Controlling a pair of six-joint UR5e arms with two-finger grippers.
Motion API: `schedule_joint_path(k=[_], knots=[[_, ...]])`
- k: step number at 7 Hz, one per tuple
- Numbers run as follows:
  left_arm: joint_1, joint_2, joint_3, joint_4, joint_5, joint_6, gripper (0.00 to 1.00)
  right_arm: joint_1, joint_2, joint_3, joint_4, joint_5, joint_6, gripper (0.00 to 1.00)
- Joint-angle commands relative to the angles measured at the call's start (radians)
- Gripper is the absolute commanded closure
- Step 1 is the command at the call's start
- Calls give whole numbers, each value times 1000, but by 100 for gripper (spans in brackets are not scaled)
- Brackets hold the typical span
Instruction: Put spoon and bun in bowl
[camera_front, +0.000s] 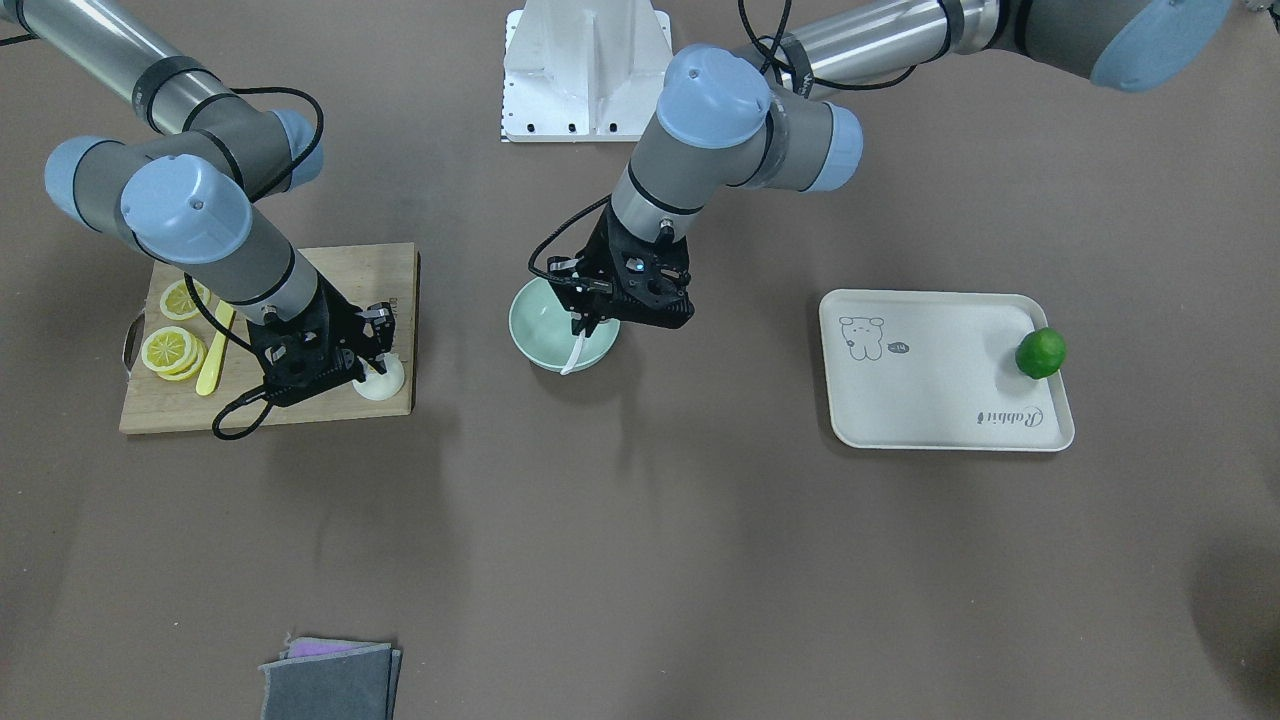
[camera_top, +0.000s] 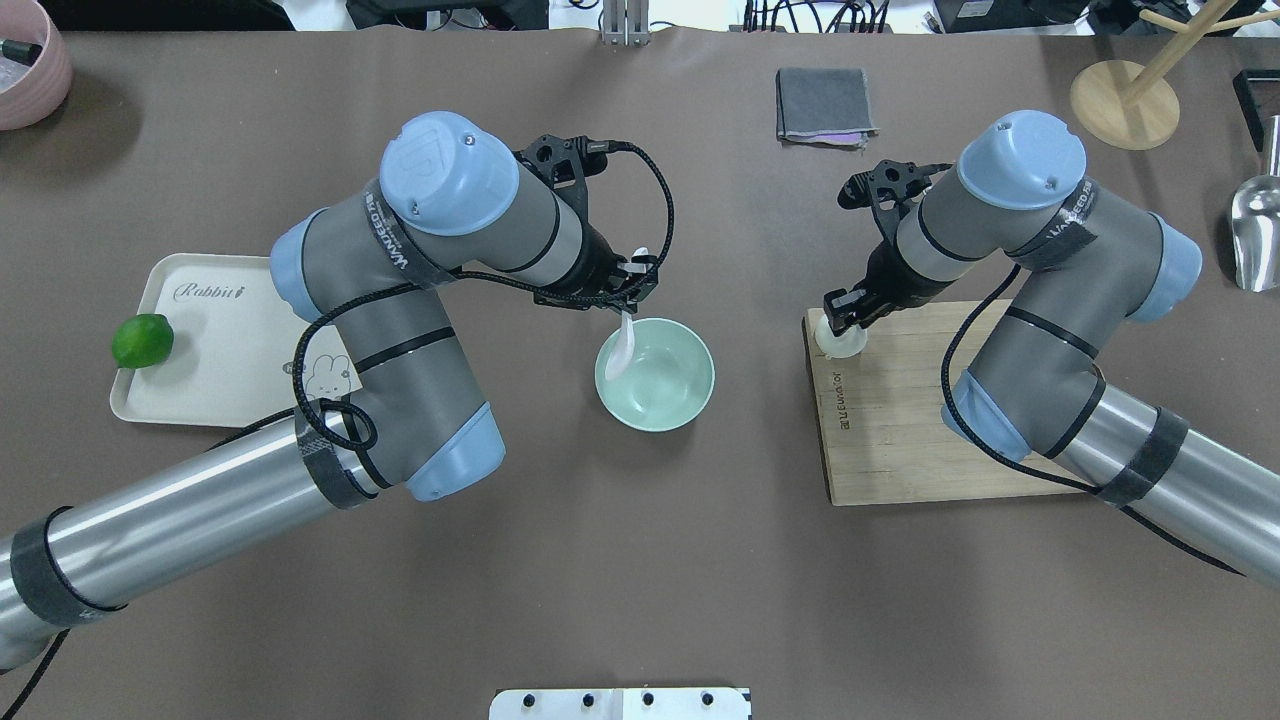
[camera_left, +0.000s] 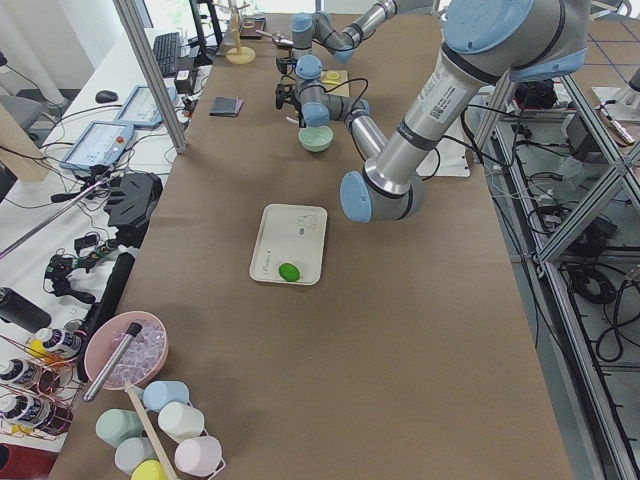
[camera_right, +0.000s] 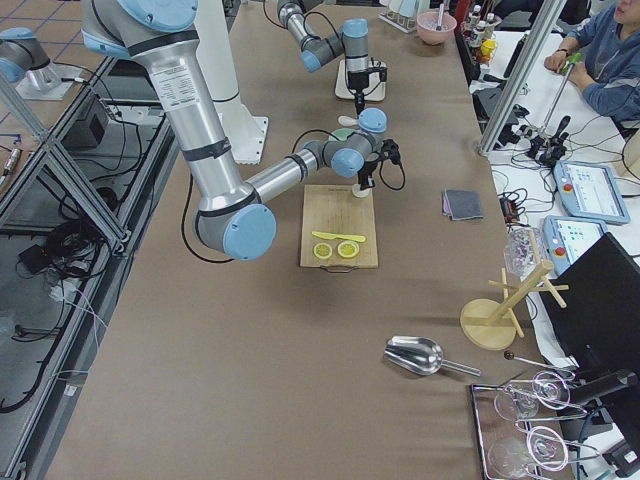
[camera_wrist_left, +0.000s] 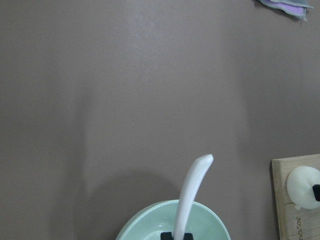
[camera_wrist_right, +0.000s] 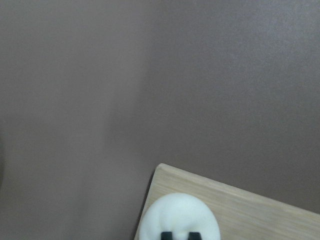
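Observation:
The pale mint-green bowl (camera_front: 540, 330) (camera_top: 668, 385) stands mid-table. My left gripper (camera_front: 592, 322) (camera_top: 632, 292) is shut on the handle of the white spoon (camera_front: 574, 356) (camera_top: 621, 352) (camera_wrist_left: 190, 192), which hangs with its scoop over the bowl's rim; the bowl's edge (camera_wrist_left: 145, 225) shows below it in the left wrist view. The white bun (camera_front: 386, 381) (camera_top: 842, 342) (camera_wrist_right: 177, 217) sits on the corner of the wooden board (camera_front: 160, 405) (camera_top: 900, 440). My right gripper (camera_front: 374, 358) (camera_top: 838, 312) is down on the bun, its fingertips (camera_wrist_right: 166, 235) close together on the top.
Lemon slices (camera_front: 172, 350) and a yellow plastic knife (camera_front: 214, 350) lie on the board's far end. A cream tray (camera_front: 930, 390) (camera_top: 210, 350) holds a green lime (camera_front: 1040, 353) (camera_top: 142, 340). A folded grey cloth (camera_front: 330, 680) (camera_top: 822, 105) lies across the table.

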Motion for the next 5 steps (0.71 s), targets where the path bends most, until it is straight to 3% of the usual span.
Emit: schedule_joint_path(k=[1,3,5], knots=[[44,-18,25,-5,55,-7,100,0,-1,0,0,0,0,100],[51,-13,27,-13,68,-7,100,11,9,14,0,2,6,100],[67,-13,27,-39,118,-35,7,24,28,31,-2,11,8,100]])
